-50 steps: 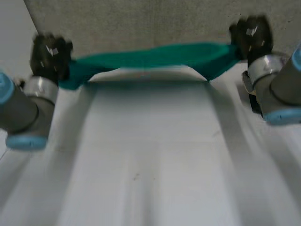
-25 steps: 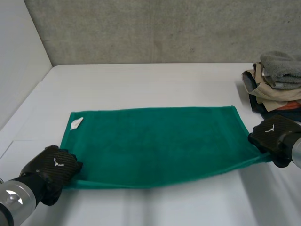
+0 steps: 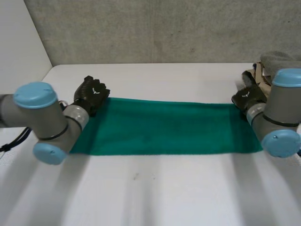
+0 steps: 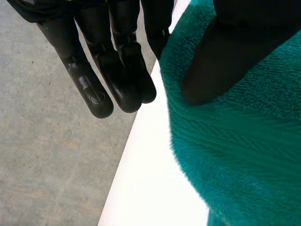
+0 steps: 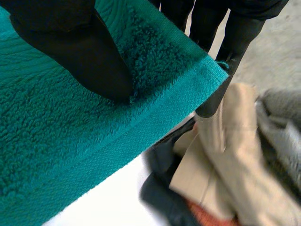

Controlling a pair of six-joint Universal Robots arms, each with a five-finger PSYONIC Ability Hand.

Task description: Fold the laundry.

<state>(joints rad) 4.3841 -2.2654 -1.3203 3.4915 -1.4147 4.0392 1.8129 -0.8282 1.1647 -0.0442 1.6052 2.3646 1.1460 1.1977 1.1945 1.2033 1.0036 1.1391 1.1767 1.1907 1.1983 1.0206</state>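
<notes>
A green towel (image 3: 164, 127) lies on the white table (image 3: 155, 193) as a long band, folded in half. My left hand (image 3: 91, 94) is at its far left corner. In the left wrist view the thumb (image 4: 221, 56) presses on the towel (image 4: 244, 141) and the straight fingers (image 4: 117, 70) reach past its edge, pinching the cloth. My right hand (image 3: 248, 98) is at the far right corner. There the thumb (image 5: 80, 52) sits on the towel (image 5: 70, 136) with the fingers (image 5: 235, 42) beneath the hem, pinching it.
A pile of other laundry (image 3: 277, 63), grey and beige, lies at the table's right edge, close beyond my right hand; it shows as a heap (image 5: 244, 155) in the right wrist view. My left arm (image 3: 42, 122) and right arm (image 3: 280, 122) hang over the towel's ends. A concrete wall (image 3: 164, 28) stands behind.
Half a second ago the towel lay spread out with both hands at its near corners. Both hands have moved to the far edge and the towel is now doubled over.
</notes>
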